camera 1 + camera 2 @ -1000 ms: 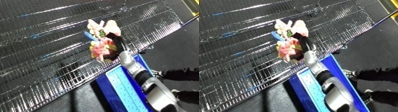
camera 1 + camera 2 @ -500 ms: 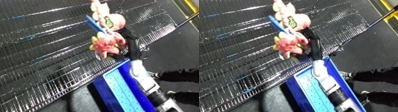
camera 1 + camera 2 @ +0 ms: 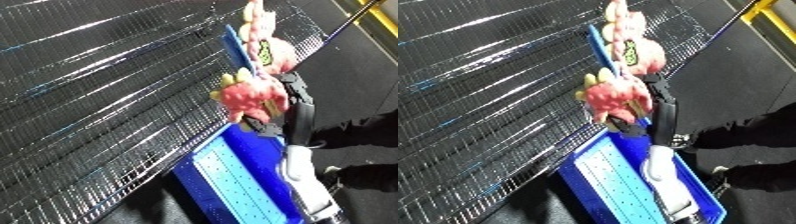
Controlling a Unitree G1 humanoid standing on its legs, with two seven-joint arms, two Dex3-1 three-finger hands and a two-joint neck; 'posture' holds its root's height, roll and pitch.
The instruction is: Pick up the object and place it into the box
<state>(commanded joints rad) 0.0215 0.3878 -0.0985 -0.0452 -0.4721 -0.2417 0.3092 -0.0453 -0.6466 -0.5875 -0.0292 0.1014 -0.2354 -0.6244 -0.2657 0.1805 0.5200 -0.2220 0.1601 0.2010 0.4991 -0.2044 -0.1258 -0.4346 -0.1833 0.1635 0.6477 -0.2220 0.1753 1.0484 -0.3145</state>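
Over wire mesh (image 3: 107,100), right hand (image 3: 289,100) grips the pink plush toy (image 3: 258,75) above the blue bin (image 3: 235,182).

The right hand (image 3: 282,102) is gripping a pink toy (image 3: 253,92), its black fingers curling round the toy's lower part. The toy is stretching from the middle toward 1 o'clock, with a blue strip along its left side and a green mark on its paler upper part. A blue bin (image 3: 218,172) is sitting at 5 o'clock, beneath the hand. A wire mesh shelf (image 3: 107,90) is filling the side toward 9 o'clock.
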